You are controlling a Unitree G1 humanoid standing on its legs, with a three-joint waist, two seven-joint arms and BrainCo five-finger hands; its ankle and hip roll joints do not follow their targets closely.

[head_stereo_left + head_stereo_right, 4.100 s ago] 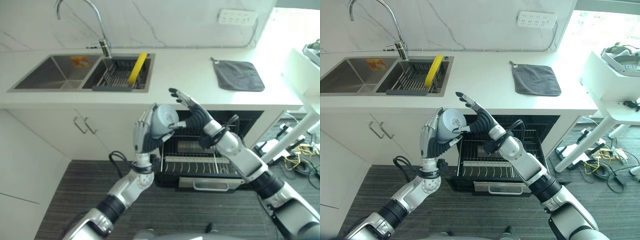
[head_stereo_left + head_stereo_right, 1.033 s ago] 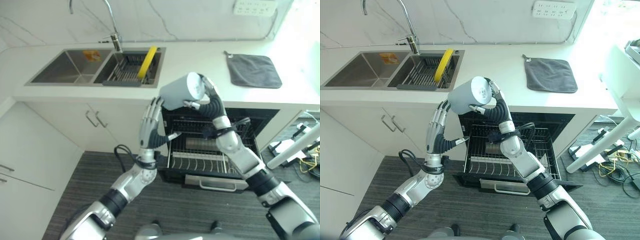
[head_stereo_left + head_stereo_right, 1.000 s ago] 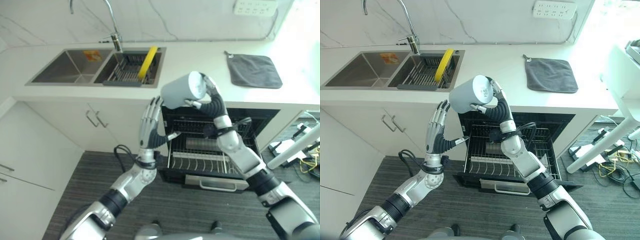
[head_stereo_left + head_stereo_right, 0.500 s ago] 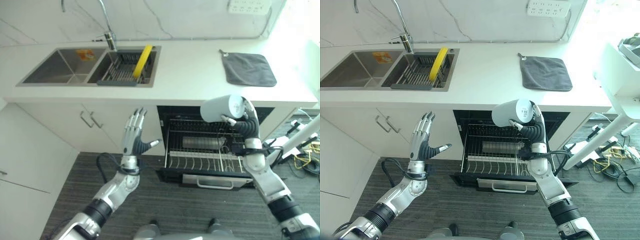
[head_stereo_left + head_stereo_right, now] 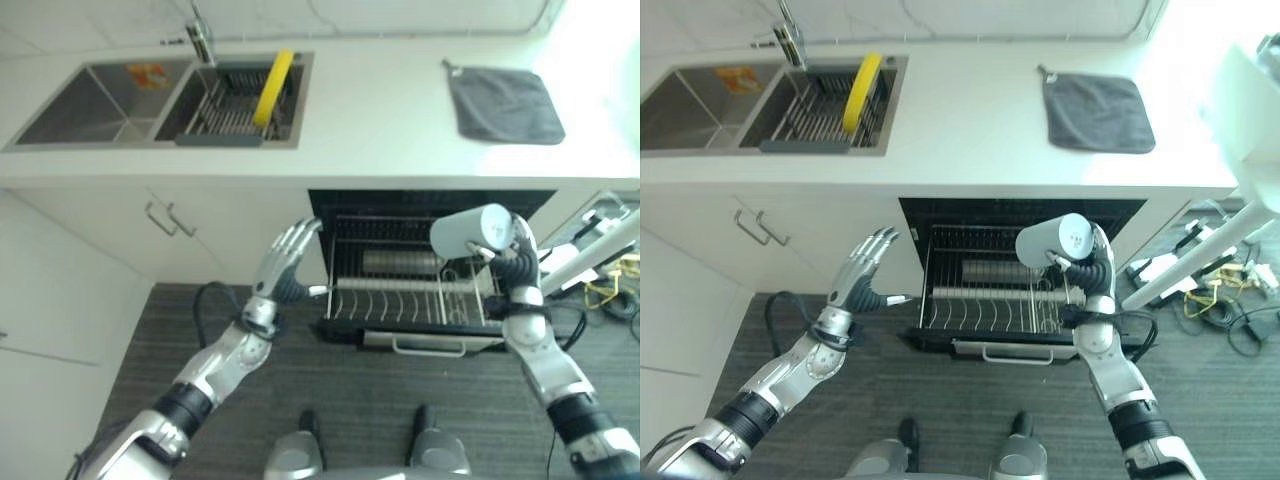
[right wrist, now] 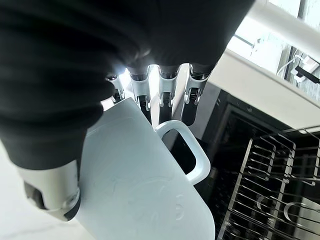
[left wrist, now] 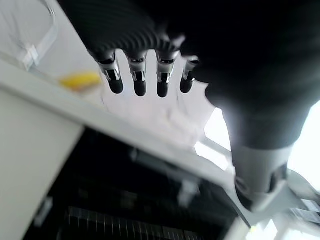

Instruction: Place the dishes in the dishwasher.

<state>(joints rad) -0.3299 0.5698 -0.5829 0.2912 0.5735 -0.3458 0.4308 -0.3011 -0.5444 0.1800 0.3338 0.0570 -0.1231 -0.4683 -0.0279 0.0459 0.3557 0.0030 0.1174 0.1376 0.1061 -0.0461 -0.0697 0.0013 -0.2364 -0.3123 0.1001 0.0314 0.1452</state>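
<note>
A white counter runs over an open dishwasher whose wire rack is pulled out above a dark striped floor.

Right hand: fingers curled around a pale grey mug, thumb under its body. The mug lies tilted on its side, base toward the camera, handle by the fingers in the right wrist view. It hangs directly over the right half of the rack, not yet touching the wires. Half a second ago it sat higher, level with the dishwasher's top edge; it has since come down toward the rack, so the placing step appears close.

Left hand: fingers straight and spread, holding nothing, just left of the dishwasher opening. It has moved nearer the rack's left edge.

Left of the dishwasher along the counter, a sink holds a drainer with a yellow plate standing in it. A grey cloth lies above the dishwasher's right side.
</note>
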